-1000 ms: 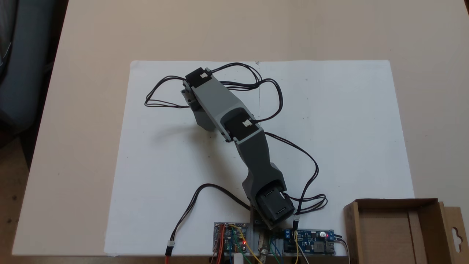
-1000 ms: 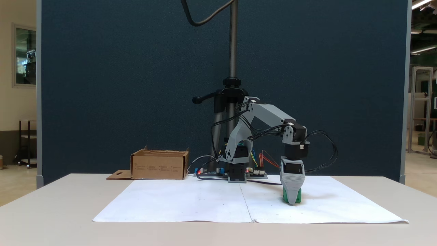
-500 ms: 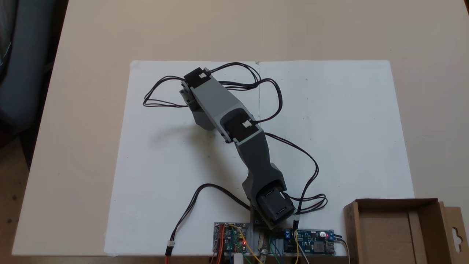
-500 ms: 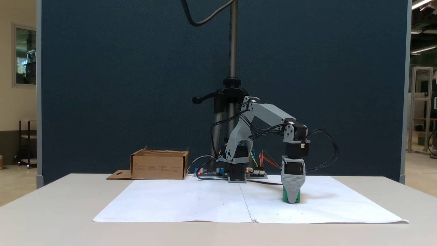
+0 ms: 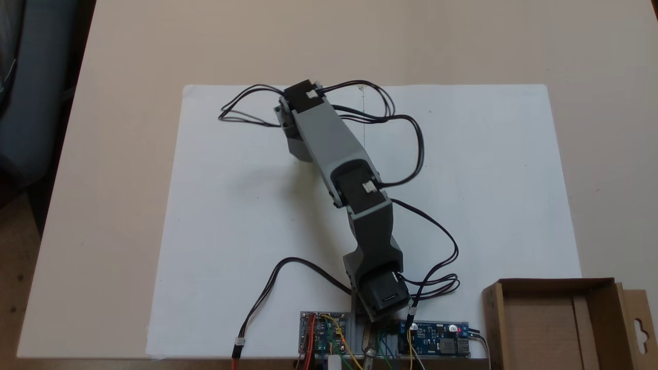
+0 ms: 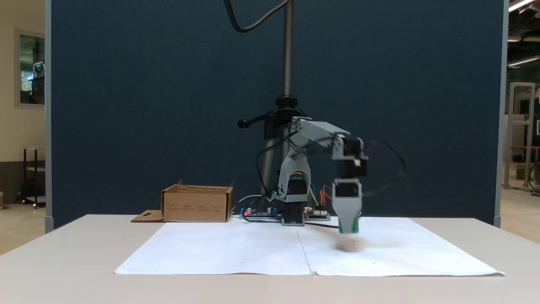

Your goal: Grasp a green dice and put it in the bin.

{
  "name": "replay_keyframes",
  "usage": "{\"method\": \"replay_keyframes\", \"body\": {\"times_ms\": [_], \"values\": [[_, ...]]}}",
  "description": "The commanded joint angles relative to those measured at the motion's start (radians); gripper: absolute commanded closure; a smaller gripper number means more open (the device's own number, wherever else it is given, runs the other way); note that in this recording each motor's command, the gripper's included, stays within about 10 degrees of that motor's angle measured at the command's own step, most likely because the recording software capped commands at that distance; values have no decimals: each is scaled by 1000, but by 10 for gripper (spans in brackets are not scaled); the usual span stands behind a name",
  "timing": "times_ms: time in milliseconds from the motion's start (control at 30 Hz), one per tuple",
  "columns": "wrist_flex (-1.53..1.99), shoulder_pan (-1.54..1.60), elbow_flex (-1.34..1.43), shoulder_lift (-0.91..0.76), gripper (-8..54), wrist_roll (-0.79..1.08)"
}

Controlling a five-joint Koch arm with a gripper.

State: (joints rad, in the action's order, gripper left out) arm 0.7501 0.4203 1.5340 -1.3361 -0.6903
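In a fixed view my gripper (image 6: pixel 348 230) points straight down and hangs a little above the white paper, blurred by motion. The green dice (image 6: pixel 356 226) rides between its jaws, with only green edges peeking out beside the grey finger, and its shadow lies on the paper below. Seen from above in a fixed view, the grey arm (image 5: pixel 334 149) reaches toward the far middle-left of the sheet and covers the gripper. The bin is a brown cardboard box with nothing in it, at the near right corner (image 5: pixel 540 329) and right of the arm's base (image 6: pixel 197 204).
A white paper sheet (image 5: pixel 462 180) covers the table's middle. Circuit boards (image 5: pixel 324 334) with coloured wires flank the arm's base, and black cables (image 5: pixel 411 149) loop around the arm. A tripod pole (image 6: pixel 288 84) stands behind the base.
The gripper has risen off the paper with the green dice in it. The arm has swung toward the sheet's centre line, nearer the bin's side.
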Motion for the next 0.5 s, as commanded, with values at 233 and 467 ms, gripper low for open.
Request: {"method": "replay_keyframes", "body": {"times_ms": [233,467], "values": [[-43,-252,-29,-282,335,262],[-57,-336,-48,-379,335,403]]}}
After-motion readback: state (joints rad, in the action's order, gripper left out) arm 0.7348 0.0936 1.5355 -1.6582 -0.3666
